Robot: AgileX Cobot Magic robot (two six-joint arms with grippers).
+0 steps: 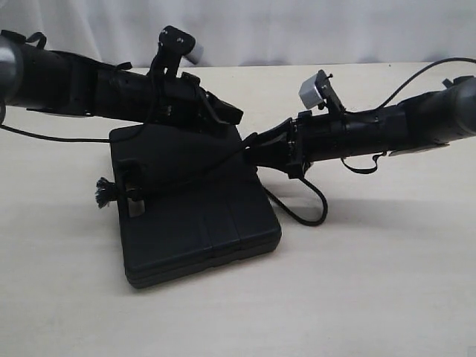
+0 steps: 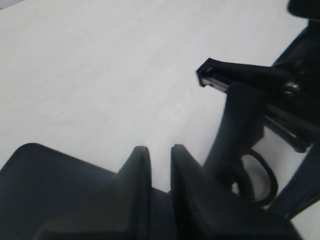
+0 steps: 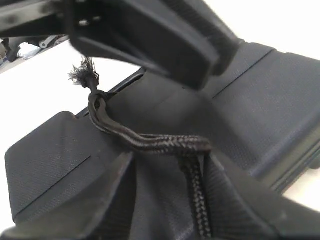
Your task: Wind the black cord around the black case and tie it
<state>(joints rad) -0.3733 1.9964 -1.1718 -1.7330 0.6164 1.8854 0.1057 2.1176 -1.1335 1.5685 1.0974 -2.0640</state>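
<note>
Nearest in the exterior view, the black case (image 1: 201, 223) lies flat on the table (image 1: 372, 297); the black cord (image 1: 186, 178) crosses its lid from the frayed tuft (image 1: 102, 195) toward the right gripper (image 1: 249, 145), with slack looping onto the table beside the case. Left wrist view: the left gripper (image 2: 157, 148) has its fingers nearly together, with nothing seen pinched. Right wrist view: the jaws are spread and the cord lies loose between them; recommended practice is to close on it well back from the tuft and keep it taut across the lid.
</note>
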